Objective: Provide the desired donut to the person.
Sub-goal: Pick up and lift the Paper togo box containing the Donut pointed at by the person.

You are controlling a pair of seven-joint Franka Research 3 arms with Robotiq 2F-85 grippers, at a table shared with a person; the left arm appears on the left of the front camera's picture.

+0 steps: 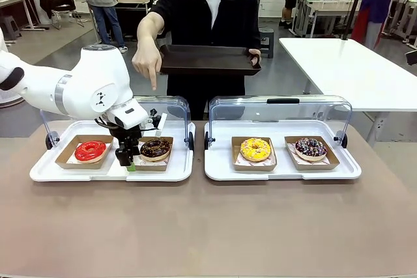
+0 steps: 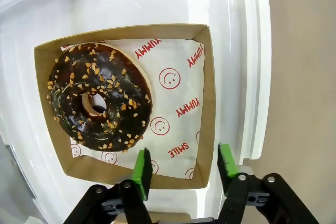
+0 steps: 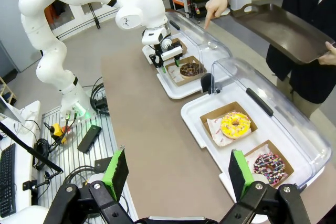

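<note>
Hidden: our left claw (image 1: pixel 128 161) masks the donut box (image 1: pixel 159 164) edge.
Left claw: spread astride it.
Right claw (image 3: pixel 178 174): released.

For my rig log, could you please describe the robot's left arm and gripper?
The left arm is white with rounded joints, a grey band and a small black mark. The left gripper is black, with two fingers tipped by green pads.

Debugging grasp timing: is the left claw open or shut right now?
Open. In the left wrist view the left claw has green pads apart, straddling a wall of the cardboard box holding the chocolate donut.
</note>
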